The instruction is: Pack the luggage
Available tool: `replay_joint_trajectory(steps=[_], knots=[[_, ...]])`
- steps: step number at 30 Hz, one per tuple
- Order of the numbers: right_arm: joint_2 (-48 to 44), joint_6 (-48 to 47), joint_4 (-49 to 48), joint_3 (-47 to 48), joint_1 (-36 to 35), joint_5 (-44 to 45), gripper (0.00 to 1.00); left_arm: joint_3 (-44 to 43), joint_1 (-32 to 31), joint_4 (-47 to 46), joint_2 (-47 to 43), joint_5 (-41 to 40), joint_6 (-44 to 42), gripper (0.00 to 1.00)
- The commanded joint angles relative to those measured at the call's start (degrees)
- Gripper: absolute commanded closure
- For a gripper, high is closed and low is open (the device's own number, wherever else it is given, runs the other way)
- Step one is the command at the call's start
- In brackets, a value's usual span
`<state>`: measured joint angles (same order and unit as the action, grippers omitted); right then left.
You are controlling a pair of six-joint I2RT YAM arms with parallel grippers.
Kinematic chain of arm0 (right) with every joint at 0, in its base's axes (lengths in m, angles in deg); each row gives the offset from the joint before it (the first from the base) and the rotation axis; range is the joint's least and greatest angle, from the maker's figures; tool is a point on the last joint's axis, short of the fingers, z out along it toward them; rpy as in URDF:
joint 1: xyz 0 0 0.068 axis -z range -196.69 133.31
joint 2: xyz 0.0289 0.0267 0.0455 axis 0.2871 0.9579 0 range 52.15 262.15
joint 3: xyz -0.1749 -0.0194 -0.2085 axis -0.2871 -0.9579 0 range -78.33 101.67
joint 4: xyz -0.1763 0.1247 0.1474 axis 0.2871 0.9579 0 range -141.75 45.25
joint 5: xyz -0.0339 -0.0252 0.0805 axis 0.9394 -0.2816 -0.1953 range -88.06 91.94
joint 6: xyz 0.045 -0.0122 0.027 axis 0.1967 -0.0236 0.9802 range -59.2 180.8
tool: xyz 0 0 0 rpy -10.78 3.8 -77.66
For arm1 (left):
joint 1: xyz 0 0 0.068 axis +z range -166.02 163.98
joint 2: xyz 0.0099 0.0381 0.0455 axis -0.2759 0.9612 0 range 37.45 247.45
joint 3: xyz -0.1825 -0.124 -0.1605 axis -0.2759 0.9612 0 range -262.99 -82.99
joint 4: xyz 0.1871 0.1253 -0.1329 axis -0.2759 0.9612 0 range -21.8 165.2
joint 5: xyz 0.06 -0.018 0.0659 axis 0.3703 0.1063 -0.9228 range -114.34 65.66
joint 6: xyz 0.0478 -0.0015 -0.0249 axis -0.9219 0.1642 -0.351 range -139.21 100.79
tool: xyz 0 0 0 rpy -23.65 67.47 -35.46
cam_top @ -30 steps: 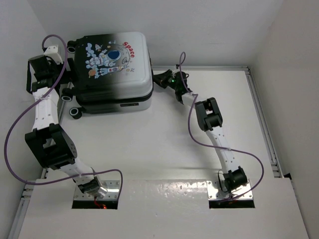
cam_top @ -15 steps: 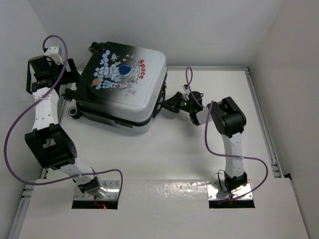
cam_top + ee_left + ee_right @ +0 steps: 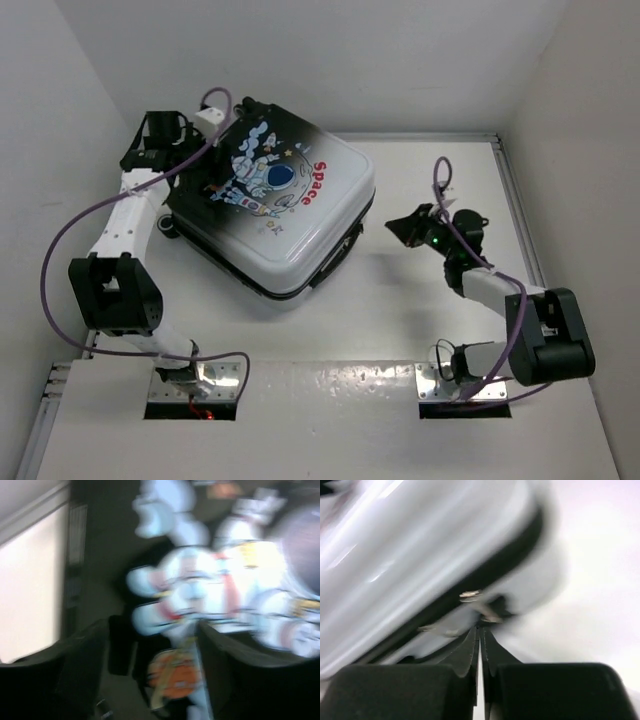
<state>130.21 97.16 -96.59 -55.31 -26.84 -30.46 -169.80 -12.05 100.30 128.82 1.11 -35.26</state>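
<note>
The luggage lies closed and askew on the tabletop, towards the far left. My left hand hovers spread over its astronaut print. My right hand, pressed together and empty, points at its zip seam from just beside it.

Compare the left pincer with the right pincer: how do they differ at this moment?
The left pincer stands open, fingers wide apart; the right pincer is shut, tips together. The left pincer sits over the printed astronaut top of the white-to-black hard-shell suitcase; the right pincer is off its white side, facing the zip seam. Both are black and point at the suitcase.
</note>
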Motion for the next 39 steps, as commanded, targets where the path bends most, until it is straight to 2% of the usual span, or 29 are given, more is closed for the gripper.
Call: replay_joint_trajectory(steps=[1,4,8,10,13,15,17,20,23,29,33,36,37,39], knots=[[-2.82,-10.06,10.96,1.84,6.45,1.64,1.0,-0.39,-5.53,3.24,-5.06,0.31,-8.1,0.31],[1.36,-11.4,17.85,8.94,8.83,3.39,1.0,3.04,-10.81,3.24,-5.59,-4.0,-10.39,0.37],[6.74,-7.45,14.27,12.91,6.91,1.38,1.0,5.85,-14.51,3.24,-5.59,-5.94,-10.93,0.38],[9.29,-3.41,13.73,14.67,5.85,-0.98,0.96,7.25,-15.13,3.24,-5.59,-5.94,-10.31,0.38],[10.97,1.34,12.15,16.17,4.18,-5.56,0.84,8.84,-16.45,3.24,-5.59,-6.99,-9.09,0.38],[12.2,1.96,11.18,15.91,2.95,-9.4,0.79,8.85,-16.97,2.71,-5.59,-7.0,-8.56,0.37],[12.81,1.88,8.55,14.95,1.98,-11.88,0.79,9.46,-17.5,2.09,-6.12,-7.0,-7.85,0.37],[12.64,-2.51,8.01,14.24,-0.04,-12.33,0.76,9.46,-17.5,1.48,-6.12,-7.0,-7.24,0.36],[12.29,-11.2,8.54,13.89,-1.8,-11.81,0.69,9.46,-17.5,0.95,-6.12,-6.47,-6.71,0.36],[13.25,-24.72,9.33,13.71,-3.73,-6.98,0.64,9.46,-17.5,0.42,-5.06,-6.47,-6.18,0.35],[12.56,-29.93,10.74,13.63,-2.94,-2.76,0.61,9.46,-16.97,0.42,-5.06,-6.47,-6.18,0.35],[11.67,-32.93,12.23,13.01,-1.45,-4.24,0.52,9.46,-16.97,0.42,-4.54,-6.47,-6.18,0.35],[11.5,-33.8,11.62,12.83,-0.84,-7.03,0.46,9.46,-16.97,0.42,-4.54,-6.47,-6.18,0.35],[12.02,-35.56,10.22,12.04,-0.31,-8.28,0.43,8.94,-16.97,0.42,-4.01,-6.47,-6.18,0.35]])
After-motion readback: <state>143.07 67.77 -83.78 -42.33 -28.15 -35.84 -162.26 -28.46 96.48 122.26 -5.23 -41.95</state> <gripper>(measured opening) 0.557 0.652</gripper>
